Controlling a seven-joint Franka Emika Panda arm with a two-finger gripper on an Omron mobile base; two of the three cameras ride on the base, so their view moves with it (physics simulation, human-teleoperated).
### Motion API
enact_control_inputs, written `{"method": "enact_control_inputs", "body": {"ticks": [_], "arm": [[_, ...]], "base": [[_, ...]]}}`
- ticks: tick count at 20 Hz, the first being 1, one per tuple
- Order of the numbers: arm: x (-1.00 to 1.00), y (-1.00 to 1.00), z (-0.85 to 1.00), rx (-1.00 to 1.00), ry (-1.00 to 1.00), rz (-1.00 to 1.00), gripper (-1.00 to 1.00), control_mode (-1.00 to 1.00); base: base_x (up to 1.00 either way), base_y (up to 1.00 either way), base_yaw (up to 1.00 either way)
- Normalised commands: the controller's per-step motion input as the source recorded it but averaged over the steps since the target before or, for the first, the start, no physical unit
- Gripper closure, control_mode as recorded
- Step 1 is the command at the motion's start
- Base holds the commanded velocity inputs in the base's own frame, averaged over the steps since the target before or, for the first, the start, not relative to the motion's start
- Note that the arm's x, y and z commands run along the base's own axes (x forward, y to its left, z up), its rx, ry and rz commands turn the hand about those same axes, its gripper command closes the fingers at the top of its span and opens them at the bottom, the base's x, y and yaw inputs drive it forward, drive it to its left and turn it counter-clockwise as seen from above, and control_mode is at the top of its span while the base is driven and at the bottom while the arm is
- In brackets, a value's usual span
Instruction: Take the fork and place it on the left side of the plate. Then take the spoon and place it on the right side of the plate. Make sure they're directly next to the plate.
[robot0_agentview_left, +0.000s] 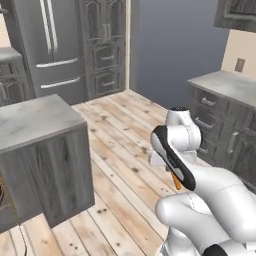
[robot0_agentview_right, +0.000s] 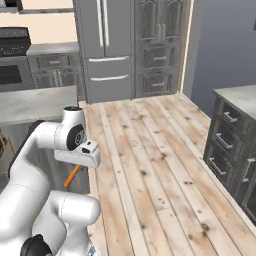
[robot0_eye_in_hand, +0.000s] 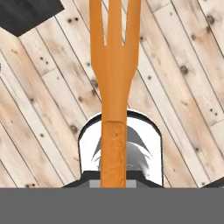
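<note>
My gripper (robot0_agentview_right: 76, 169) is shut on the bright-orange fork (robot0_eye_in_hand: 114, 78), which it holds by the handle over the wooden floor. In the hand view the tines point away from me, toward the top of the frame. A short orange piece of the fork (robot0_agentview_left: 176, 182) pokes out below the folded arm in the left base view. In the right base view the fork (robot0_agentview_right: 72, 177) hangs at a slant under the hand. The spoon and the plate are out of view.
A grey island counter (robot0_agentview_left: 35, 120) stands to the left of the arm. A steel fridge (robot0_agentview_left: 50, 45) and tall cabinets stand at the back. Drawers under a grey counter (robot0_agentview_right: 240, 100) line the right side. A stove (robot0_agentview_right: 14, 60) is at the far left. Plank floor (robot0_agentview_right: 150, 165) lies between them.
</note>
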Motion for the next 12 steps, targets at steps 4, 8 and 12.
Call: {"method": "enact_control_inputs", "body": {"ticks": [4,8,12], "arm": [[0.00,0.00,0.00,0.00,0.00,0.00,1.00,1.00],[0.00,0.00,0.00,0.00,0.00,0.00,1.00,1.00],[0.00,0.00,0.00,0.00,0.00,0.00,1.00,1.00]], "base": [[0.89,0.00,0.04],[0.89,-0.10,0.00],[0.42,0.08,0.18]]}}
